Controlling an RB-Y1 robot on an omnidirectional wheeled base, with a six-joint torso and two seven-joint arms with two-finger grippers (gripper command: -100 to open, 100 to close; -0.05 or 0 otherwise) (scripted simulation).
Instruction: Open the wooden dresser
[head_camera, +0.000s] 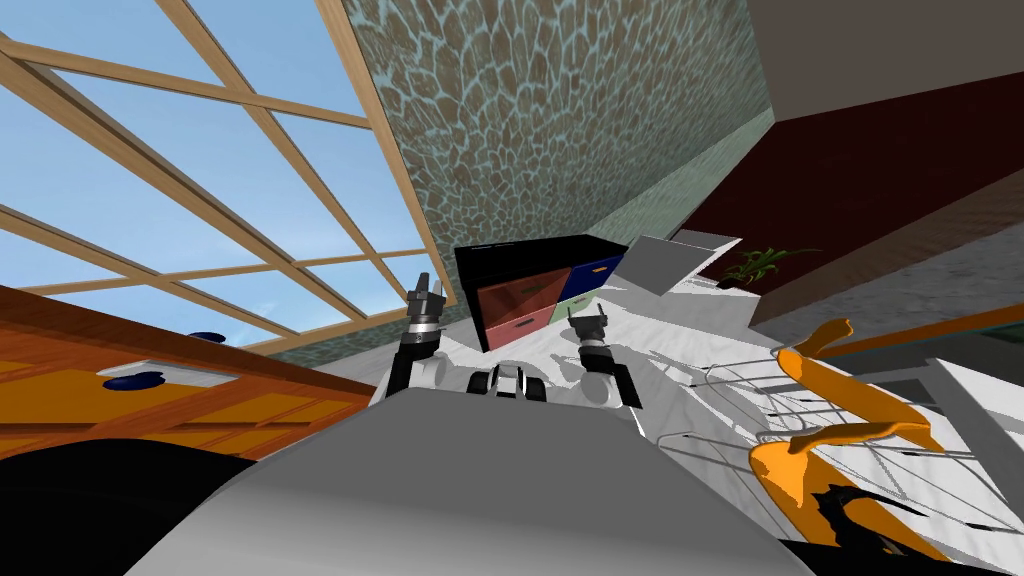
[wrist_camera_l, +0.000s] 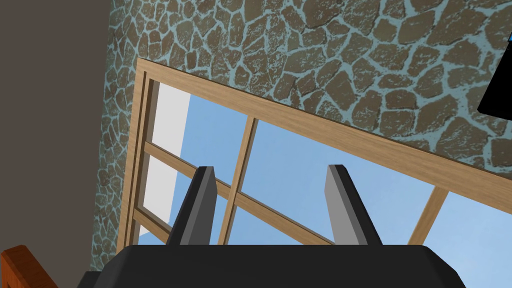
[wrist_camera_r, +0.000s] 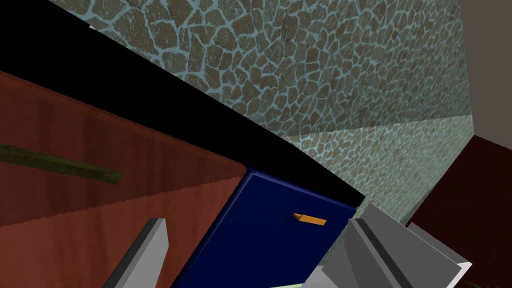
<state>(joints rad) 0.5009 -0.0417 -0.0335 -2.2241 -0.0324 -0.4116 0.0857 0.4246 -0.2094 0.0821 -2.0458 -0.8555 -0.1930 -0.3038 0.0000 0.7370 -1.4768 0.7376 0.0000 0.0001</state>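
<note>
The dresser (head_camera: 530, 290), a black frame with red-brown and blue drawer fronts, stands against the stone-pattern wall (head_camera: 560, 120) at 12 o'clock from the arms. The right gripper (head_camera: 588, 318) is raised near the dresser's front, at about 5 o'clock of it; its fingers (wrist_camera_r: 150, 250) stand wide apart and hold nothing. Beyond them is the blue drawer (wrist_camera_r: 265, 235) with a small orange handle (wrist_camera_r: 310, 219). Touching its side is a red-brown drawer (wrist_camera_r: 100, 200) with an olive bar handle (wrist_camera_r: 60, 166). The left gripper (head_camera: 428, 290) is raised at 9 o'clock of the dresser, its fingers (wrist_camera_l: 200, 210) also wide apart and empty.
</note>
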